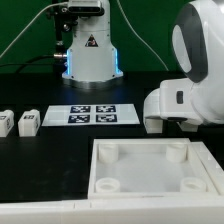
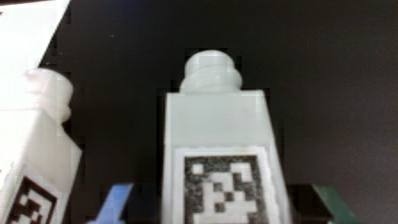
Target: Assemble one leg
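In the wrist view a white leg (image 2: 221,130) with a rounded peg at one end and a black-and-white tag on its face lies on the black table between my fingers. My gripper (image 2: 222,203) is closed on it. The blue-tinted fingertip (image 2: 114,203) and the green-tinted fingertip (image 2: 338,200) each press against the leg's sides. A second leg (image 2: 39,150) lies close beside it. In the exterior view my arm (image 1: 190,90) is low at the right and hides the gripper and these two legs.
The large white square tray-like piece (image 1: 100,165) with round corner sockets lies at the front. The marker board (image 1: 93,115) lies mid-table. Two more legs (image 1: 5,124) (image 1: 28,123) lie at the exterior view's left. The robot base (image 1: 90,55) stands behind.
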Motion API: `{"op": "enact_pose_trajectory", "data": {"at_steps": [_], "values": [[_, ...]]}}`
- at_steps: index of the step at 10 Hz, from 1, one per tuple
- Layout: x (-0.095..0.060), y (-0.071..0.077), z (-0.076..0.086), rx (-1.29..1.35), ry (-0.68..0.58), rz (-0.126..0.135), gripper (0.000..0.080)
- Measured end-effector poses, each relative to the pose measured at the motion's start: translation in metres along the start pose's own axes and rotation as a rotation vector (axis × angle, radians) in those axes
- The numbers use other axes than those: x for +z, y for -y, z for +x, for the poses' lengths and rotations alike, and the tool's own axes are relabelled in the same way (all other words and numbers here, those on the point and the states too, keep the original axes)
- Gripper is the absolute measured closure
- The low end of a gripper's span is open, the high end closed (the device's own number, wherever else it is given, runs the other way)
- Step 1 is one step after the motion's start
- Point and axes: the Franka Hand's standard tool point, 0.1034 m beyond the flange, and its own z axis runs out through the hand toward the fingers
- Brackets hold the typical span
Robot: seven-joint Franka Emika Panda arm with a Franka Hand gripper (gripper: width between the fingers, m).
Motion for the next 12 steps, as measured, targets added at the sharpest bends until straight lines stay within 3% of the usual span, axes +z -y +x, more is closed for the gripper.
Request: {"op": "enact_pose_trajectory", "data": {"at_steps": [1, 2, 4, 5, 7, 9, 10, 12], "values": [[-0.001, -0.001, 0.000, -0.004, -0.002, -0.002, 0.0509], [-0.007, -0.004, -0.001, -0.031, -0.023, -0.021, 0.0508], [-0.032, -0.012, -0.010, -0.093, -0.090, -0.042, 0.0508], [-0.053, -0.017, -0.014, -0.126, -0.147, -0.042, 0.0508], [-0.090, -0.032, -0.022, -0.149, -0.335, -0.019, 0.0508], [-0.117, -0.043, -0.027, -0.178, -0.565, 0.000, 0.0508], [-0.134, -0.048, -0.032, -0.174, -0.699, 0.022, 0.0508], [-0.143, -0.048, -0.036, -0.180, -0.900, 0.052, 0.0508]]}}
